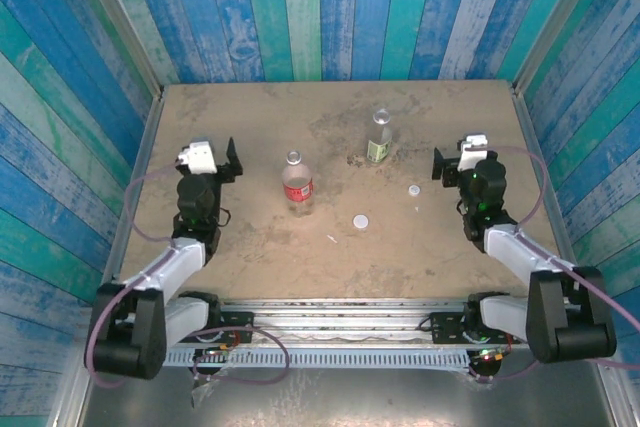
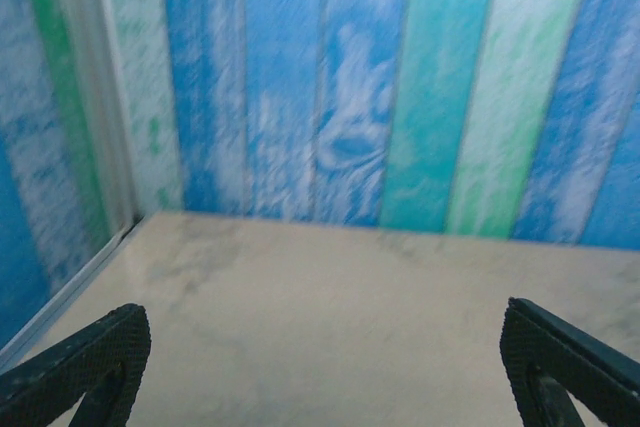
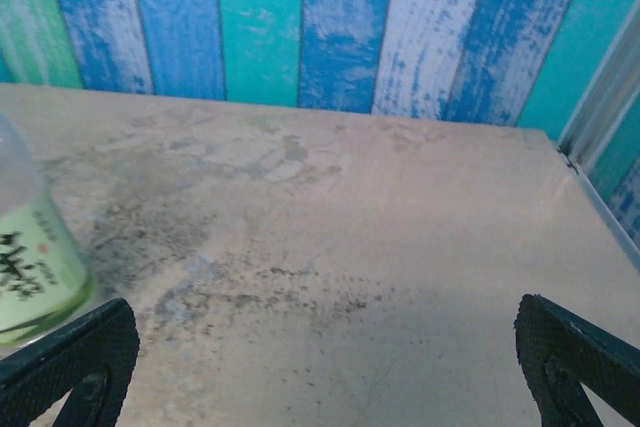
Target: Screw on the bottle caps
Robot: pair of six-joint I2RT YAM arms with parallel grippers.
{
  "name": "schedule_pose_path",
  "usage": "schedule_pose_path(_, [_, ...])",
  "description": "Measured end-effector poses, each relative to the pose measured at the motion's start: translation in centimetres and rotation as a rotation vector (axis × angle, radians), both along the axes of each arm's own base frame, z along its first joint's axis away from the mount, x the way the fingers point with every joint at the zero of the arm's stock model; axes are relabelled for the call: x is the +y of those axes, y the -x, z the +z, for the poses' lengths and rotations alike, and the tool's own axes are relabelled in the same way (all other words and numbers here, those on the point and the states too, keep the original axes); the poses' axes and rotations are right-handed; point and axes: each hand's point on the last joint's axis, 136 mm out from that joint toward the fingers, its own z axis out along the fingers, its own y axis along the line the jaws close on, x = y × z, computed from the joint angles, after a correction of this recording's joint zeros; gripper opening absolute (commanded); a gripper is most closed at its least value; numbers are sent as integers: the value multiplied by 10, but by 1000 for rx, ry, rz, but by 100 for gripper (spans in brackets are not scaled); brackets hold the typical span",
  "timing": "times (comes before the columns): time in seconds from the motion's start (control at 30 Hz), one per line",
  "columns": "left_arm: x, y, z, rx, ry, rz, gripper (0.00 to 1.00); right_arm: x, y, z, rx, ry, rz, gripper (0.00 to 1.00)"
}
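- Standing upright on the desk [image 1: 250, 257] in the top view, the red-label bottle [image 1: 298, 187] is sitting to the right of the left hand [image 1: 230, 160]. The green-label bottle [image 1: 379, 139] is standing beyond and to the left of the right hand [image 1: 440, 164].
- Both white caps are lying loose on the desk, apart from the bottles. The smaller cap [image 1: 413, 189] is resting near the right hand, on its left. The larger cap [image 1: 360, 219] is lying between the two hands, closer to the arm bases.
- From the left wrist, the left hand [image 2: 320, 387] is holding its fingers [image 2: 90, 362] wide apart around nothing, facing bare desk and the striped wall [image 2: 330, 97].
- From the right wrist, the right hand [image 3: 320, 387] is likewise keeping its fingers [image 3: 575, 357] spread and gripping nothing. The green-label bottle [image 3: 25, 257] is showing just beyond its left finger.
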Motion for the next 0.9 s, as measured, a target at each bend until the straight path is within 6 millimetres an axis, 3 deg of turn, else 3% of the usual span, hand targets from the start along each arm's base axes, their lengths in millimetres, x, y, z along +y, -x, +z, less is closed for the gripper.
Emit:
schedule_pose_path(0.2, [-59,23,66,-134,1,-173,94,55,7,36,-34,39,190,100])
schedule_pose_path(0.33, [-101,37,81,-159,-52,-325,94,103,17,41,-16,79,383,100])
schedule_pose_path(0.5, [-147,53,75,-152,-142,-533,94,167,42,47,-10,108,666,100])
schedule_pose_path(0.63, [-166,61,69,-155,-182,-641,94,205,65,49,-13,112,853,100])
schedule_pose_path(0.77, [-177,62,53,-133,-207,-701,94,222,73,44,4,112,933,100])
schedule_pose_path(0.9, [-182,59,23,-75,-216,-726,94,229,76,33,35,113,971,100])
